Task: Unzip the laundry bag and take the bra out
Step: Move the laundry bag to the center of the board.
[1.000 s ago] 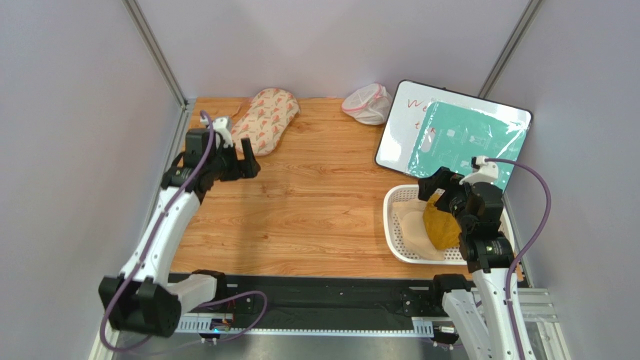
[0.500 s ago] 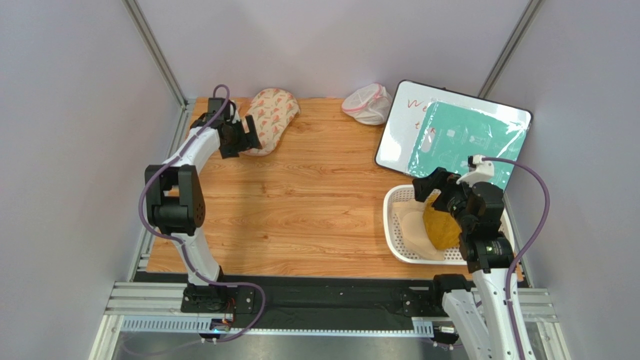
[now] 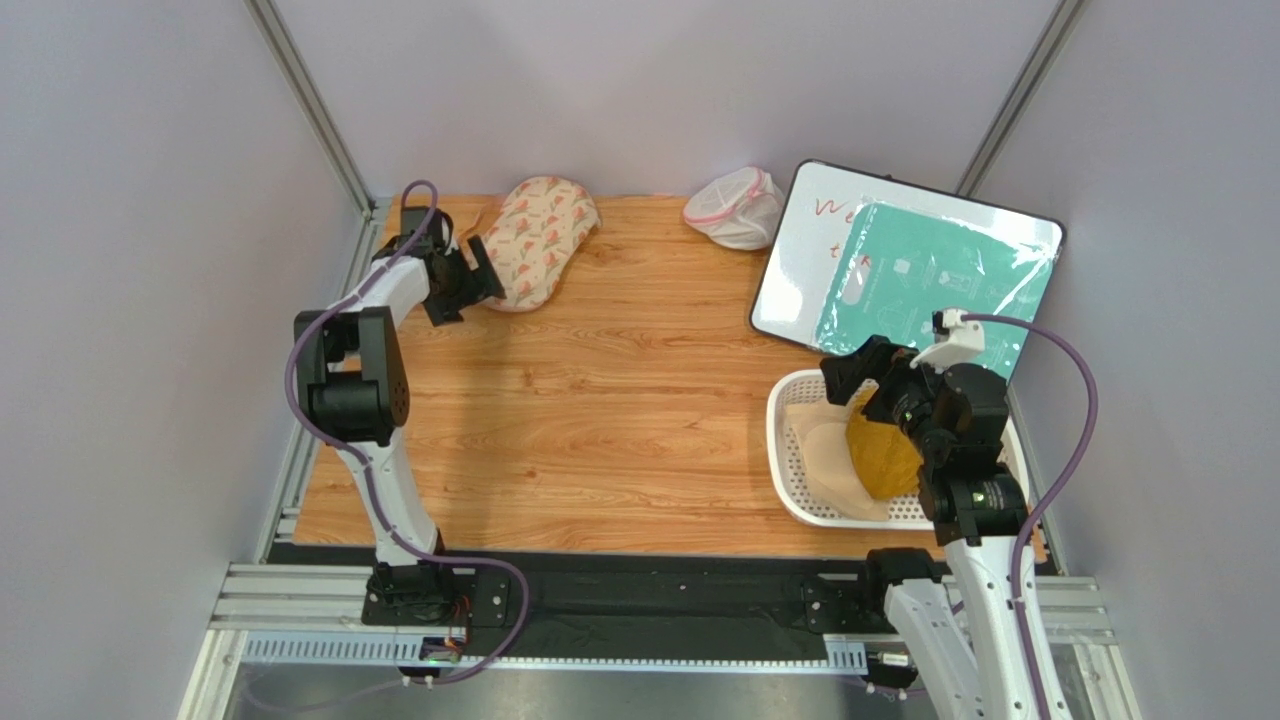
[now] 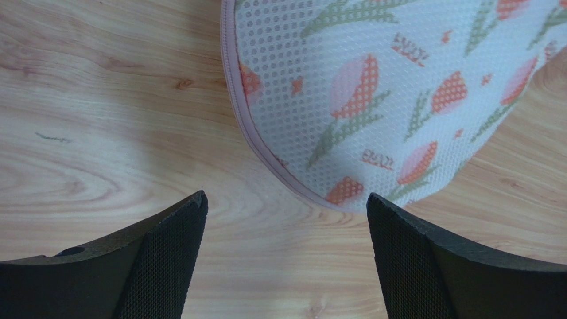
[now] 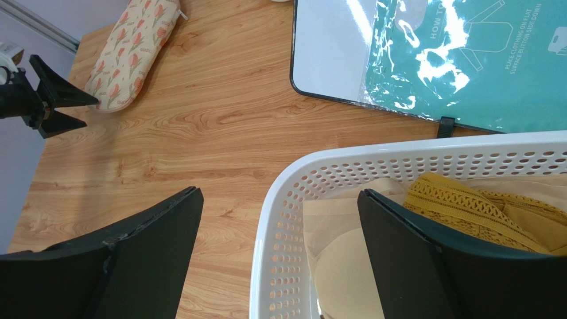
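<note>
The laundry bag is a flat oval cream pouch with orange-pink and green print and pink edging, lying at the table's far left. It also shows in the left wrist view and the right wrist view. My left gripper is open and empty just beside the bag's near end, with bare wood between its jaws. My right gripper is open and empty over the rim of a white basket, far from the bag. No bra from the bag shows.
The white basket at the right holds beige and mustard-yellow garments. A whiteboard with a teal sheet lies at the back right. A small white mesh pouch with pink trim sits at the back.
My left arm has come down lower at the table's far left, and its gripper now sits at the bag's near end. The right arm has hardly moved.
</note>
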`<state>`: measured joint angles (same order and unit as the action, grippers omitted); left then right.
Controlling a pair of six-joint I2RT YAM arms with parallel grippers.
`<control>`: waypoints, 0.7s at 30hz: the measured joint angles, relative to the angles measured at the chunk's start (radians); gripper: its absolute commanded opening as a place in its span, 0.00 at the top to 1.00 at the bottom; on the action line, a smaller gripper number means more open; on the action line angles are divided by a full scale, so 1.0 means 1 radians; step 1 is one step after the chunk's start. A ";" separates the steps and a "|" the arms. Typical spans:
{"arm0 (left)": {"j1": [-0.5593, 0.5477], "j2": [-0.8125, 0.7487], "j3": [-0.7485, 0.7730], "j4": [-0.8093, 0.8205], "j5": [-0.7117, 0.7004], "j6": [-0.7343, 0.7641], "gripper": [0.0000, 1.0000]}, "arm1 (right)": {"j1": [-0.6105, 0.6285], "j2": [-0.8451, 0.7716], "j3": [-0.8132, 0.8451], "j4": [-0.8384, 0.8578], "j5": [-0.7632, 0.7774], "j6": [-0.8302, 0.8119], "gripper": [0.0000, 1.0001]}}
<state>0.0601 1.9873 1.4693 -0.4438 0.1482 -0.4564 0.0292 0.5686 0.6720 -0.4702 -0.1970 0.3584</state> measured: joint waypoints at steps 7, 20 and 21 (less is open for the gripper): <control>0.008 0.070 0.018 0.023 0.025 -0.029 0.06 | 0.000 0.008 0.000 0.001 -0.010 0.000 0.06; 0.012 0.131 0.079 0.099 0.056 -0.071 0.42 | 0.000 0.033 0.000 0.004 -0.029 0.000 0.07; 0.012 0.135 0.079 0.099 0.057 -0.074 0.47 | 0.000 0.033 0.000 0.004 -0.031 0.000 0.07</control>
<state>0.0719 2.1223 1.5478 -0.3447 0.2054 -0.5304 0.0292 0.6014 0.6720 -0.4660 -0.2276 0.3580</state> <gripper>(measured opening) 0.671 0.934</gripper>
